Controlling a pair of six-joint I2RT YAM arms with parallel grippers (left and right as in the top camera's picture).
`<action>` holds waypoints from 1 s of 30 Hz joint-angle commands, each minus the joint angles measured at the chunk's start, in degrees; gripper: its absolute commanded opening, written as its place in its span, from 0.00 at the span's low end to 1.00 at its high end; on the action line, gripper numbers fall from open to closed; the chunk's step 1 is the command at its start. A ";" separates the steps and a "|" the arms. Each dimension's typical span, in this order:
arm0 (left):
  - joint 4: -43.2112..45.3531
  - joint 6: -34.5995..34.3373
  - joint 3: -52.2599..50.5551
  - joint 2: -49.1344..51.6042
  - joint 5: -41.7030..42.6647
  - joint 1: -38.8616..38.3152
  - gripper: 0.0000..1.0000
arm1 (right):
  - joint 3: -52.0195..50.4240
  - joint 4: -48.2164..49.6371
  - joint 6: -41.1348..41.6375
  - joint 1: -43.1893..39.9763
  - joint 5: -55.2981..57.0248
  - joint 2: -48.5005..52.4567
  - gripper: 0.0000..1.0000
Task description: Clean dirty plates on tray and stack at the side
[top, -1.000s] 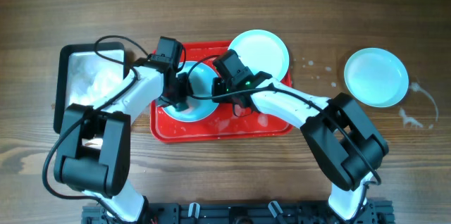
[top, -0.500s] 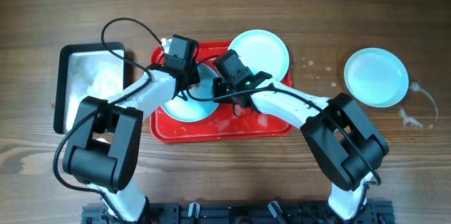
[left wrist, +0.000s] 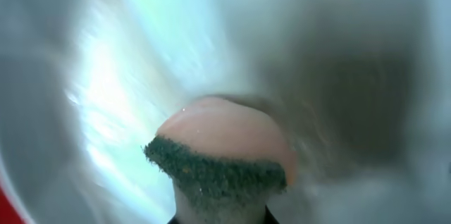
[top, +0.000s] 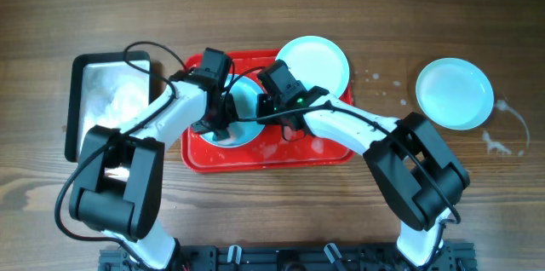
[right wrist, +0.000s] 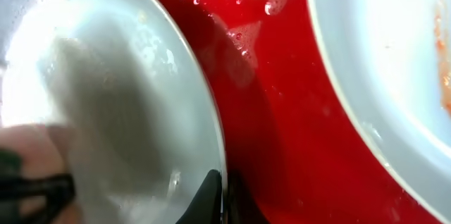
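On the red tray (top: 281,153) lies a light-blue plate (top: 244,100), tilted up on its right side. My right gripper (top: 266,111) is shut on that plate's rim (right wrist: 211,111), one finger on each face (right wrist: 222,197). My left gripper (top: 215,126) is shut on a pink sponge with a green scouring side (left wrist: 218,150), which presses against the plate's wet inside (left wrist: 134,62). A second plate (top: 315,62) rests on the tray's far right corner, seen also in the right wrist view (right wrist: 380,55). A third plate (top: 454,92) sits on the table to the right.
A silver pan with a black rim (top: 111,105) holds foamy water left of the tray. Water drops and smears (top: 502,135) wet the wood around the right-hand plate. The tray floor (right wrist: 282,111) is wet between the two plates.
The left gripper swept the sponge to the plate's far edge and back to its near left part. The right gripper and the plates stayed put.
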 commanded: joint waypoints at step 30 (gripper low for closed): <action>-6.12 -3.63 -0.83 -27.21 1.79 21.49 0.04 | -0.72 -6.21 -21.49 12.52 60.33 -22.91 0.04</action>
